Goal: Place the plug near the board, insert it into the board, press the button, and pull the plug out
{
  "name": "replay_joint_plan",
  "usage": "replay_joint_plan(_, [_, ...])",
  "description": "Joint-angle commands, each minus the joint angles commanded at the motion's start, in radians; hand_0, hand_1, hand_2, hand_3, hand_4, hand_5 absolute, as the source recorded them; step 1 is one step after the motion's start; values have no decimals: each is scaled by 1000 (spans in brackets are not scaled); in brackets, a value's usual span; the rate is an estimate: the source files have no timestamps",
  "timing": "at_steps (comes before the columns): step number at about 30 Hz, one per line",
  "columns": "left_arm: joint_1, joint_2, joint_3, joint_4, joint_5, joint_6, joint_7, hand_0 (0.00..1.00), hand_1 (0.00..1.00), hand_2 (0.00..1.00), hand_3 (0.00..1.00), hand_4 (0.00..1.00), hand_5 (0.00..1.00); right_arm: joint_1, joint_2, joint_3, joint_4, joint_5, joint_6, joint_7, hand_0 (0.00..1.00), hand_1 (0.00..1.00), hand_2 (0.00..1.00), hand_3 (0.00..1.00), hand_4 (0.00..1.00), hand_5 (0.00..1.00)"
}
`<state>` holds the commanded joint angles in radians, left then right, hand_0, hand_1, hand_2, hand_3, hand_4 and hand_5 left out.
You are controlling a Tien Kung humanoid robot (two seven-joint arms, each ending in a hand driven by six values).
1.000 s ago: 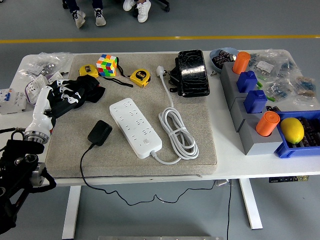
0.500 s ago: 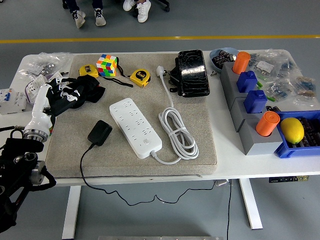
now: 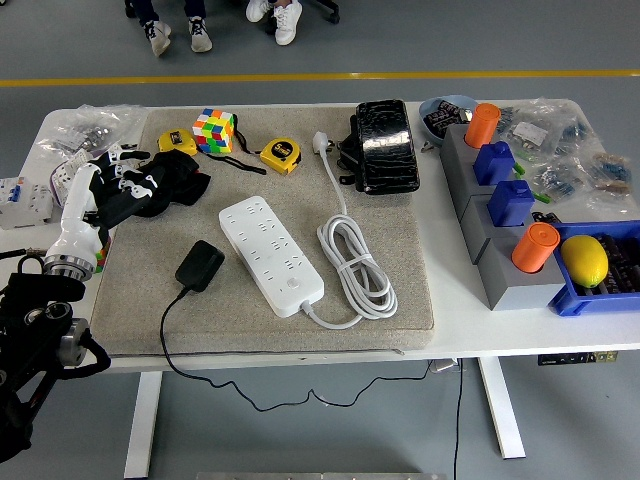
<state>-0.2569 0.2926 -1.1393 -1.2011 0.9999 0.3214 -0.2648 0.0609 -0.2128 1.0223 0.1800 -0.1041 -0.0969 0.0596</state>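
likely the black plug (image 3: 200,265) is light, rigid and smooth; grip its 2 flat sides. the left hand (image 3: 135,185) looks loosely open, holding nothing.

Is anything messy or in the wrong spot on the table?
Nothing is spilled or broken. The black plug lies loose beside the white power strip, not plugged in, and its cord dangles off the table's front edge.
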Motion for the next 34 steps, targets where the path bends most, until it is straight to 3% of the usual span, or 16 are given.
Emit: replay_joint_plan(34, [-3, 6, 5, -11, -3, -4, 5, 213, 217, 384, 571, 777, 219, -3, -3, -17, 0, 5, 4, -9, 472, 582, 532, 507, 841, 358])
